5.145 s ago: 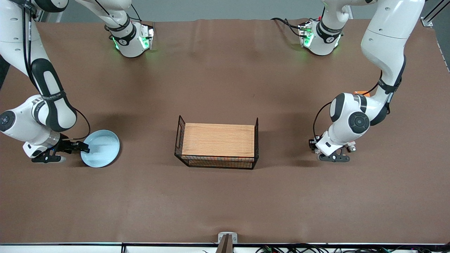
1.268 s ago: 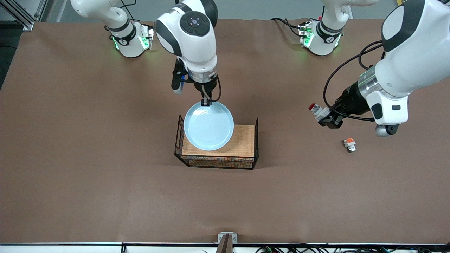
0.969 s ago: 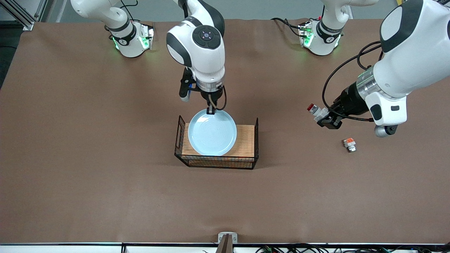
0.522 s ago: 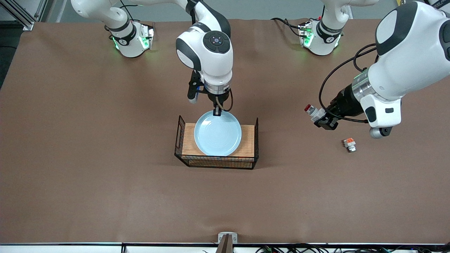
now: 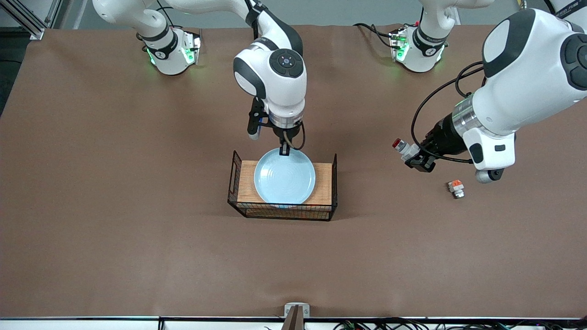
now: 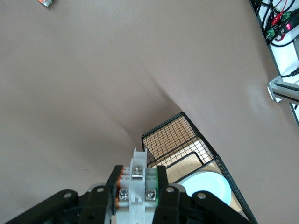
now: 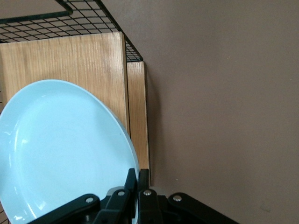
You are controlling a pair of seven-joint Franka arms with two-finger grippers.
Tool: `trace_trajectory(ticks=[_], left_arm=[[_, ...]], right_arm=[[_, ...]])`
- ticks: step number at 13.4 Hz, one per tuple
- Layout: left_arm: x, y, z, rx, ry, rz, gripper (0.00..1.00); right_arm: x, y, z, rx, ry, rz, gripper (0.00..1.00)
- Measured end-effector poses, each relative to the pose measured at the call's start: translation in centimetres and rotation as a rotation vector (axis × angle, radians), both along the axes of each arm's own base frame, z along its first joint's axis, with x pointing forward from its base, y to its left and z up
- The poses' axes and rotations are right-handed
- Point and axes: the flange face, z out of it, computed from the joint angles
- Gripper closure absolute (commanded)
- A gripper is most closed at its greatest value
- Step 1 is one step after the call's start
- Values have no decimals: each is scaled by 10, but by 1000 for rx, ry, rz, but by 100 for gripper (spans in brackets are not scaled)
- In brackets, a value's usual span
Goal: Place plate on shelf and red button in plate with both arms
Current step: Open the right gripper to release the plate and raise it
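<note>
Front view: red button [image 5: 403, 147] level, cap toward right arm's end.

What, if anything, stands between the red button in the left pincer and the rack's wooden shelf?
Only bare table lies between the red button in the left pincer and the rack; its shelf holds the plate, gripped by the right pincer.

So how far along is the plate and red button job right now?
Nothing is released yet. The right gripper pinches the plate by its rim on the rack's wooden shelf. The left gripper holds the red button above the table. Only the button's placement remains.
</note>
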Motion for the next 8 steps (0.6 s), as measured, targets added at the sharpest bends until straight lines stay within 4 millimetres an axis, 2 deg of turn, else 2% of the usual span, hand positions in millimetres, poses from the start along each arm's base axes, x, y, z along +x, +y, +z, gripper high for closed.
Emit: trace_trajectory(ticks=[1,5,8], left_arm=[[0,-2,-1,0,2,-3,71],[0,-4,-4,1,6,-4,71],[-2,-11,-4,1,12,12,71]], right_arm=[[1,0,-1,-2,-2,0,0],[6,2,0,-12,-26,8,0],[19,0,21,11,-59,-3,0]])
